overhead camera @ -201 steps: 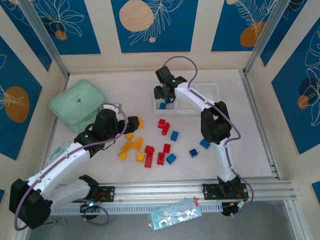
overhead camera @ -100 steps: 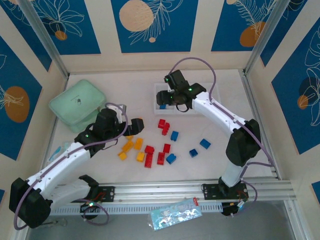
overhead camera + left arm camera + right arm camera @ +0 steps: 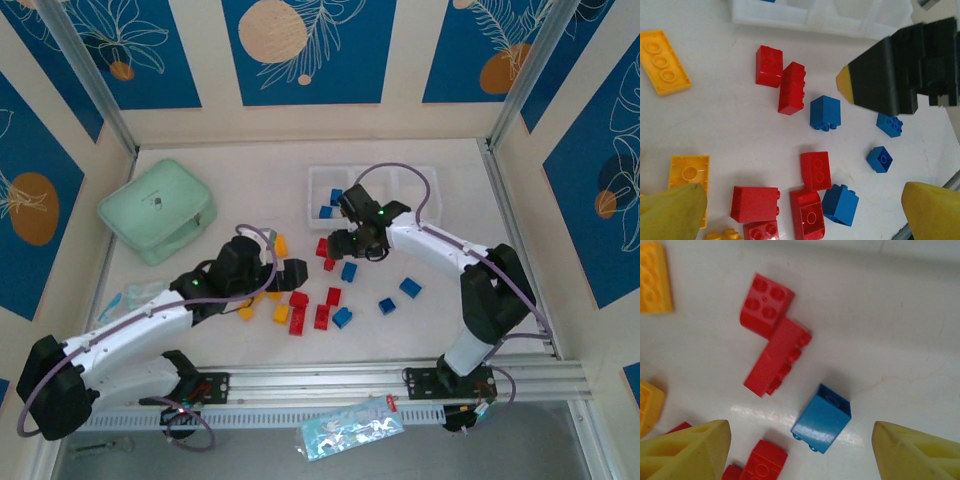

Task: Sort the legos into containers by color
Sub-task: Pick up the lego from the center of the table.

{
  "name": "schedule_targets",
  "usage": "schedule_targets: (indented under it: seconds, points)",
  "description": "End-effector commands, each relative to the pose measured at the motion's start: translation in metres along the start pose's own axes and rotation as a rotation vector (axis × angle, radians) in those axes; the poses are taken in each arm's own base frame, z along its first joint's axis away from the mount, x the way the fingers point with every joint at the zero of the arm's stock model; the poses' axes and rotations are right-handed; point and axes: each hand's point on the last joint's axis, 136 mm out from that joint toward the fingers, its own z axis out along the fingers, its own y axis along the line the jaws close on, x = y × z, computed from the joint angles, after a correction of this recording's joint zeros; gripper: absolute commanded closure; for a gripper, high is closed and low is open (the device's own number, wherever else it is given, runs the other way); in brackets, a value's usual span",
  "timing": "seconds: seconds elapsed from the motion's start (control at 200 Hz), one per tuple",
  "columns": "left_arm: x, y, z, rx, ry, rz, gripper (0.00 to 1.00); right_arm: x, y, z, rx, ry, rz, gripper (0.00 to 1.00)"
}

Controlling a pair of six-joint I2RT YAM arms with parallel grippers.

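Top external view: we find no writing we can read. The small dark mark on the mint green zip case (image 3: 157, 210) and the print on the clear packet (image 3: 352, 425) by the near rail are too small to make out. The left arm lies low over the table (image 3: 250, 170), stretched to the right. Its left gripper (image 3: 298, 269) is above the loose legos (image 3: 298, 318), with the fingers spread wide. From the left wrist we see those fingers (image 3: 672, 212) straddling red and blue bricks without touching any. The right arm folds back toward the middle. The right gripper (image 3: 343, 243) hangs just in front of the white tray (image 3: 420, 188), also with its fingers wide. From the right wrist we see a blue brick (image 3: 821, 418) lying between them, near two red bricks (image 3: 765, 302) that touch each other. Two blue bricks (image 3: 336, 195) sit in the tray's left compartment.
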Motion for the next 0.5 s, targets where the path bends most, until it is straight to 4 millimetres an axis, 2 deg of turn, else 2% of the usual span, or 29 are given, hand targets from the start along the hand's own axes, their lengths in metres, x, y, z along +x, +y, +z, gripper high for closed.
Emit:
schedule_targets:
  seconds: [0.0,0.235,0.495]
  points:
    - [0.002,0.002,0.008,-0.012,-0.020,-0.037,0.01,0.007,0.007,0.007,-0.010,0.009,0.010,0.23]
    - [0.007,0.001,0.009,-0.016,-0.020,-0.046,0.01,0.014,0.000,0.028,0.039,0.035,0.034,0.22]
    - [0.007,0.004,0.008,-0.036,-0.020,-0.041,0.01,0.030,-0.018,0.045,0.099,0.059,0.098,0.30]
